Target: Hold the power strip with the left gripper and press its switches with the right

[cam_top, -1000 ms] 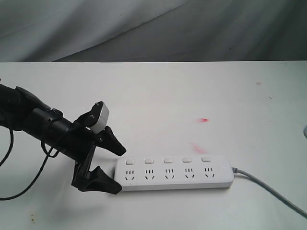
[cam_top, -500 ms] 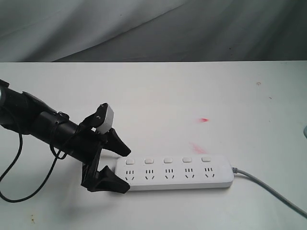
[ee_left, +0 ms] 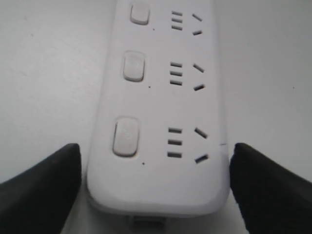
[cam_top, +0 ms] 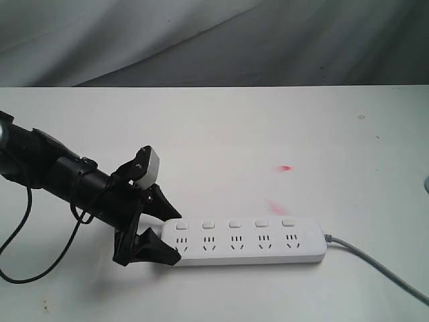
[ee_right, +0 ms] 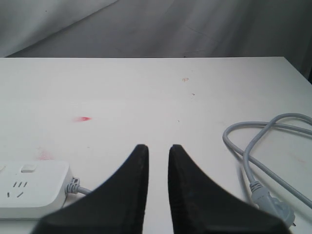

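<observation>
The white power strip [cam_top: 249, 249] lies flat on the white table, its switches [cam_top: 234, 224] in a row along its far side. My left gripper [cam_top: 176, 237] straddles the strip's left end, jaws open on either side of it. In the left wrist view the power strip [ee_left: 161, 105] fills the gap of the left gripper [ee_left: 156, 151]; one finger [ee_left: 253, 185] is at its edge, the other stands slightly clear. The right gripper [ee_right: 158, 147] is out of the exterior view, jaws a narrow gap apart with nothing between them, hovering right of the strip's cord end [ee_right: 29, 187].
The grey cord [cam_top: 375, 265] runs off the strip's right end and loops [ee_right: 253, 141] to a plug [ee_right: 273, 204] on the table at the right. Red smudges [cam_top: 285, 168] mark the tabletop behind the strip. A grey cloth backdrop hangs beyond the table's far edge.
The left gripper has slid right until its jaws stand on both sides of the strip's left end, and the jaws have narrowed toward it. The strip has not moved.
</observation>
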